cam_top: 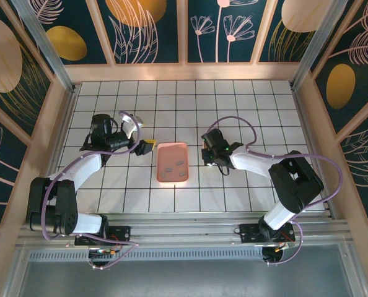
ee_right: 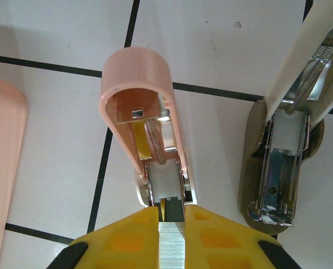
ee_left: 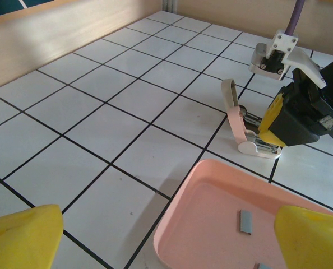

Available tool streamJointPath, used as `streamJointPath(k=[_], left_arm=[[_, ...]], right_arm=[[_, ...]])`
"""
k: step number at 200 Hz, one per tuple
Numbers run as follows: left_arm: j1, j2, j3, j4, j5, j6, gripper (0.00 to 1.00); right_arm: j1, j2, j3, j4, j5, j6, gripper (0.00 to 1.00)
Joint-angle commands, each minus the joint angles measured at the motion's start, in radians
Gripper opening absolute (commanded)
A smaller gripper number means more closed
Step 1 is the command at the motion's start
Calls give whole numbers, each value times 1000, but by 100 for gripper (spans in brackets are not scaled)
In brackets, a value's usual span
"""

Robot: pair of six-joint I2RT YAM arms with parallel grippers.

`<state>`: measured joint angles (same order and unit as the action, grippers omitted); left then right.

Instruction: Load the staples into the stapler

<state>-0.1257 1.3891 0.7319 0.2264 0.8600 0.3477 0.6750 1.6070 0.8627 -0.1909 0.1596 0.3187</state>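
The small pale pink and white stapler [ee_right: 155,140] with shiny metal inside lies on the white tiled desk [ee_left: 127,95] with black lines. Its pink lid is swung up and open, so you can see the thin spring and the metal slot. The stapler sits just beside the right side of the flat salmon-pink tray [ee_left: 180,202], not touching it. The right pincer [ee_right: 171,212] with yellow fingers is down at the stapler's open end. It is pressed together on a short strip of silvery staples [ee_right: 172,246]. The front tip of the strip sits right at the mouth of the slot. More staples, a few tiny grey strips [ee_left: 245,221], lie loose on the floor of the tray. On the other side of the stapler, very near it, is a grey-brown piece [ee_right: 253,168] with a shiny metal channel and a white arm tilted up from it. The left pincer [cam_top: 148,146] is on the left side of the tray, close to its far corner. Its yellow fingers are spread wide apart and it holds nothing.
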Motion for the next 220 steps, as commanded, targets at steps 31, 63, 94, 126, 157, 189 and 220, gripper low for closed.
streamJointPath(k=[31, 63, 94, 126, 157, 189, 220], left_arm=[[-8, 4, 24, -12, 29, 23, 96], [-8, 6, 24, -12, 28, 24, 96], [-8, 6, 24, -13, 30, 24, 96], [-8, 2, 24, -12, 29, 24, 96], [-9, 2, 26, -12, 33, 22, 96], [-9, -2, 28, -15, 31, 24, 96], [-11, 2, 30, -19, 30, 28, 96]], right_arm=[[-2, -10, -1, 5, 25, -25, 14], [-2, -49, -8, 19, 26, -37, 14], [-3, -73, -25, 30, 29, -45, 14], [-3, -65, -22, 33, 27, -43, 14], [-5, -65, -30, 42, 27, -47, 14], [-9, -68, -39, 47, 22, -51, 14], [-12, -70, -47, 55, 17, -53, 14]])
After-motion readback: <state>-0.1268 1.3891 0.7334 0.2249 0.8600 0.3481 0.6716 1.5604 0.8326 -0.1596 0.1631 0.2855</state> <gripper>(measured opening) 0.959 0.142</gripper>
